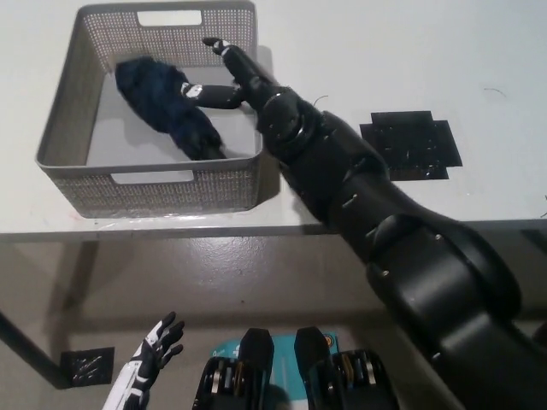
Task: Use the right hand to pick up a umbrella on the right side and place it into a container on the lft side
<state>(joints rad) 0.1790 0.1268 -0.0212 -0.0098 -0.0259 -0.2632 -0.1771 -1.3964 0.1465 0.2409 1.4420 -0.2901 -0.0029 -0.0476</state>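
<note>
white left hand point(152, 352) rests at seven o'clock below the surface edge, fingers spread, holding nothing. black right hand point(232, 75) reaches over the grey perforated plastic basket point(224, 184) on the white surface point(385, 60), fingers loosely apart, touching the dark blue folded umbrella point(167, 104) lying inside, long axis ten to four o'clock.
</note>
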